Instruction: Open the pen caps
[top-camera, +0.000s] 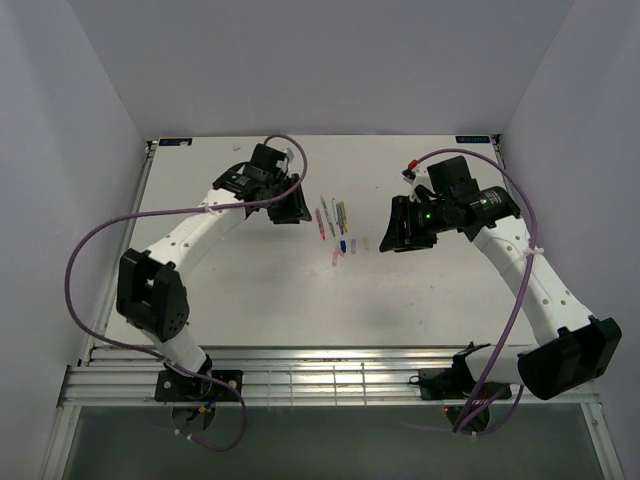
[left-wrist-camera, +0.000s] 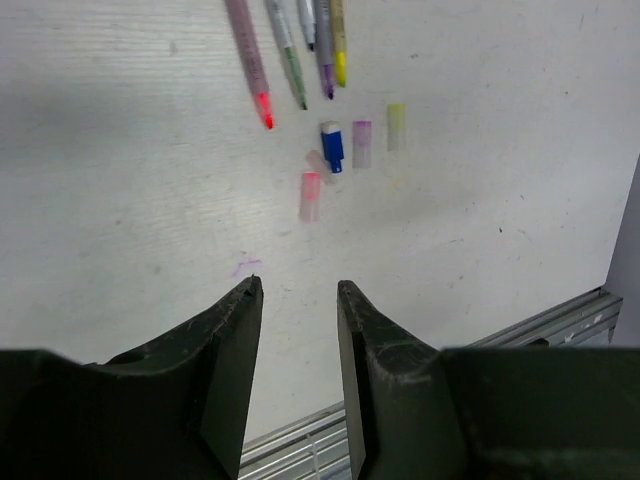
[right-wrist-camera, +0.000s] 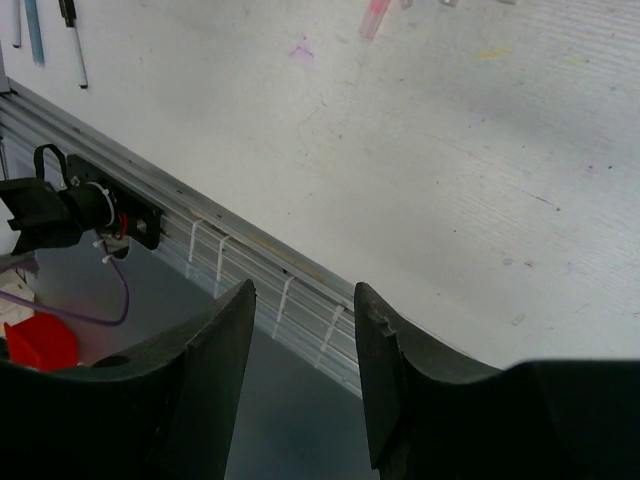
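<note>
Pink ink tips the leftmost of the pens (left-wrist-camera: 250, 60), which lie side by side and uncapped, their pink, green, purple and yellow tips pointing toward the blue cap (left-wrist-camera: 331, 147). That blue cap lies loose on the white table (left-wrist-camera: 120, 200), just off the pen tips. Just right of it is a pale purple cap (left-wrist-camera: 361, 143), and beyond that a pale yellow cap (left-wrist-camera: 396, 126). A pink cap (left-wrist-camera: 310, 195) lies on the blue cap's near-left side, with a faint pale cap (left-wrist-camera: 318, 163) between the two. No cap sits on a pen.

From the blue cap, the left gripper (left-wrist-camera: 298, 290) is on the side away from the table's front rail, apart from every cap, with the pink cap nearest its fingertips. Its jaws stand moderately apart with bare table showing through the gap; they grip nothing.

Seen from above, the right gripper (right-wrist-camera: 305, 295) is well to the right of the blue cap. Its jaws are likewise spread and empty, framing the metal rail (right-wrist-camera: 270, 270) at the table's near edge.
</note>
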